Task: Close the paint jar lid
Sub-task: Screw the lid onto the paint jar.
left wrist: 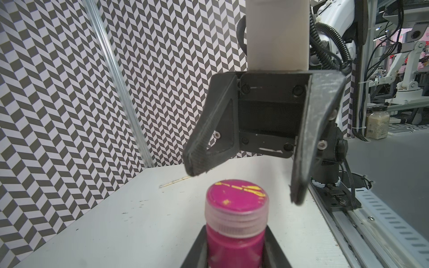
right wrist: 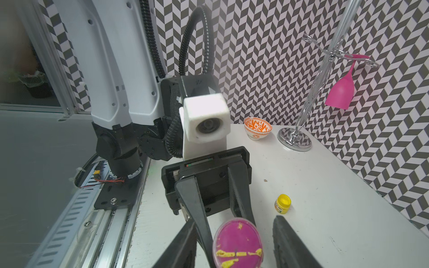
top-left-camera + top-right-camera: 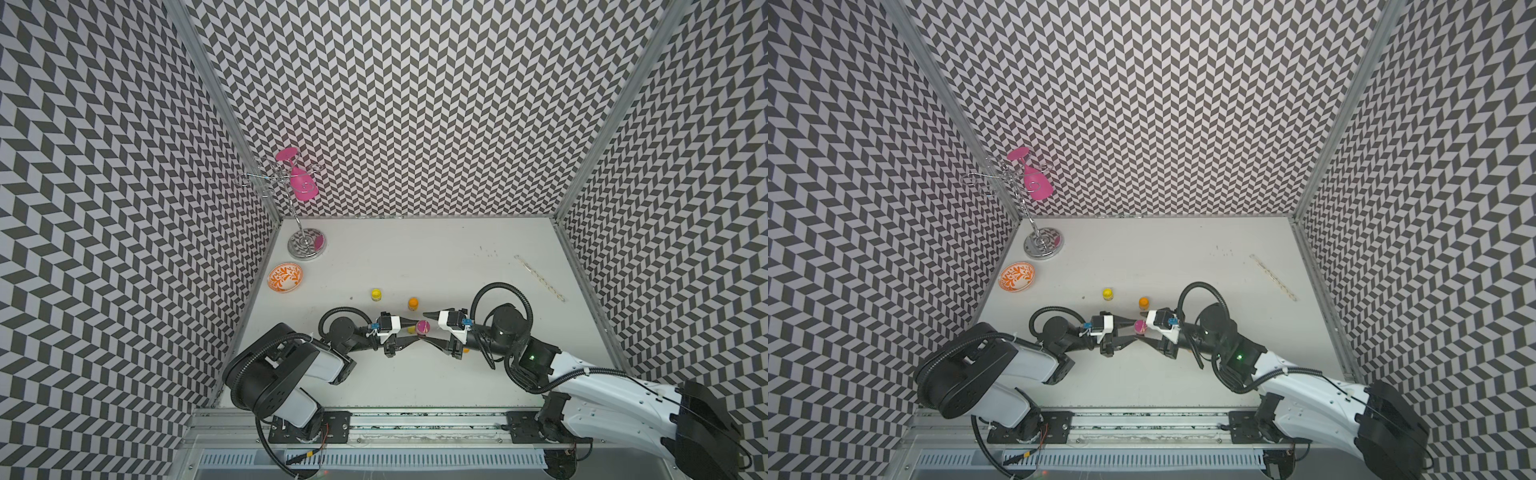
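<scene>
Above the white tabletop (image 3: 415, 374), the left gripper (image 3: 417, 330) is clamping the body of the small magenta paint jar (image 1: 235, 243), probably bracing it against twisting. At the jar's top, the right gripper (image 1: 246, 185) is hovering with its jaws apart, straddling the ribbed translucent screw lid (image 1: 236, 204), apparently lining up to turn it. Near the jar, a tiny yellow paint pot (image 2: 282, 203) is showing a printed label too small to read. The lid is carrying only yellow smears.

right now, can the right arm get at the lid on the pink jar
Probably yes: the right gripper is open with a finger on either side of the lid, nothing between, and the left gripper holds the jar below it.
</scene>
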Available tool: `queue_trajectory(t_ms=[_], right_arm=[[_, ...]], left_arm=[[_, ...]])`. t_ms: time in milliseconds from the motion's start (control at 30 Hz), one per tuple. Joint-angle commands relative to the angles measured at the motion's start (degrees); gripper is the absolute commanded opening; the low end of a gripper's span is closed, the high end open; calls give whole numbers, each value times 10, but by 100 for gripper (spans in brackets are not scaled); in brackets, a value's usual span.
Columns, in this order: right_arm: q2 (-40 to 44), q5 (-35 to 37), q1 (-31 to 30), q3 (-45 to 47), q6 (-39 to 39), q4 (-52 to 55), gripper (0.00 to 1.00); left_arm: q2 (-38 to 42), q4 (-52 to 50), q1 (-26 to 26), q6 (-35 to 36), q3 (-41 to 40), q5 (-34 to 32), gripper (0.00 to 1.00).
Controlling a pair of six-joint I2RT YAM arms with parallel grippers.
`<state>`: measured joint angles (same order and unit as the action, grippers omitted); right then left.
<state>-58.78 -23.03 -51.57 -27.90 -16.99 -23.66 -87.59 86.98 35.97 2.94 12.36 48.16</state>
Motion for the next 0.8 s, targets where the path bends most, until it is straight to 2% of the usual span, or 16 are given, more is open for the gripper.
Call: queue_trajectory(t_ms=[0, 500, 767], right_arm=[[-9, -11, 2, -12, -8, -19, 53], [-22, 3, 2, -16, 3, -24, 35], [-31, 40, 2, -18, 30, -33, 20]], left_arm=[[0, 39, 0, -10, 8, 11, 29], [-3, 35, 0, -10, 11, 4, 29], [17, 24, 1, -3, 4, -49, 29]])
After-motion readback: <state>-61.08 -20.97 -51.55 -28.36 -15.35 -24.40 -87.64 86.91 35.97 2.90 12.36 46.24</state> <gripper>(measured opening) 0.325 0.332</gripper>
